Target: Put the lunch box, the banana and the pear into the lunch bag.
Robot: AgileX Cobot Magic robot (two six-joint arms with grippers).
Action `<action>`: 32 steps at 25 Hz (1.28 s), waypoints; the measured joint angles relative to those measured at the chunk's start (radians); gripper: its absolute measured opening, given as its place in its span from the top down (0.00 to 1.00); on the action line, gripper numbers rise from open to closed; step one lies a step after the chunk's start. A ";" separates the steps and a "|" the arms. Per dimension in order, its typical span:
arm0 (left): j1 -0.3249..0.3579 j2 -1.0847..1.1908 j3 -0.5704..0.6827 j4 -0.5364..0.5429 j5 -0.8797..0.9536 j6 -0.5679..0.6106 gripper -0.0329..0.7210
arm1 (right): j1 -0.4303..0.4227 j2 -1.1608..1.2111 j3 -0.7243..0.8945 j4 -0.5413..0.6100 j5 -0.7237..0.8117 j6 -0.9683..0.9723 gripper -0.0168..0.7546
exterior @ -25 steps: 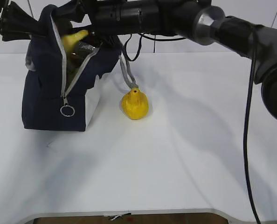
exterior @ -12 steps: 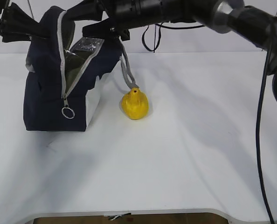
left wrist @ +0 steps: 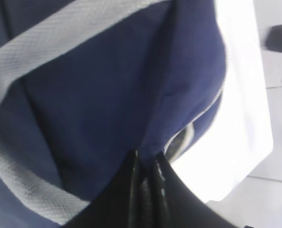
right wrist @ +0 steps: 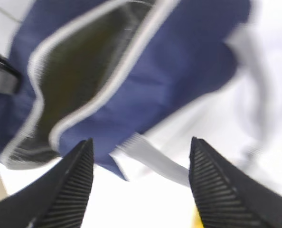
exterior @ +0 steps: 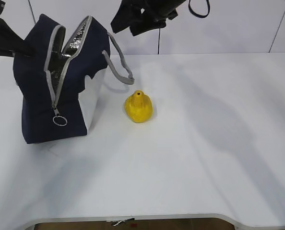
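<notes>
Status: pear (exterior: 138, 107) is not yet in. It sits on the white table (exterior: 195, 158), just right of the lunch bag (exterior: 41, 100), below the bag's grey handle (exterior: 119, 68) and not touching it as far as I can tell.

Lunch bag stands at the left of the table, zipper open, silvery lining (exterior: 75, 40) showing at the mouth. Ring pull (exterior: 59, 120) hangs at the low end of the zip.

My left gripper (left wrist: 145, 166) is clamped shut on the bag's navy fabric near the rim, holding the mouth up. In the exterior view only part of that arm shows at the far left edge.

My right gripper (right wrist: 138, 164) is spread wide with nothing between the fingers. It hangs above and to the right of the bag mouth, and the wrist view looks down into the opening. That view is blurred.

Lunch box and banana: not visible anywhere on the table. The bag interior reads dark in the right wrist view, so I cannot confirm either one by sight. My judgement is that both are inside, since there is nowhere else in view for them to be.

So likely 2 of 3 items done, 1 left. Remaining: pick the pear with the right gripper and drop it through the opening while the left holds the rim.
</notes>
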 joint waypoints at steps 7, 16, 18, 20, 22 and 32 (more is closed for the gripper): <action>0.024 0.000 0.000 0.022 0.001 -0.004 0.94 | 0.006 -0.088 0.097 -0.239 0.009 0.097 0.32; 0.024 0.000 0.000 0.060 0.002 -0.004 0.94 | 0.144 -0.109 0.286 -0.494 0.010 0.102 0.32; 0.024 0.000 0.000 0.067 0.002 -0.004 0.94 | 0.173 -0.109 0.286 -0.552 0.010 0.102 0.32; 0.024 0.000 0.000 0.080 0.002 -0.004 0.94 | 0.190 -0.100 0.286 -0.583 0.010 0.102 0.32; 0.024 0.000 0.000 0.089 0.002 -0.004 0.94 | 0.192 -0.083 0.286 -0.599 0.010 0.102 0.32; 0.025 0.000 0.000 0.098 0.002 -0.004 0.94 | 0.192 -0.029 0.288 -0.626 0.003 0.102 0.32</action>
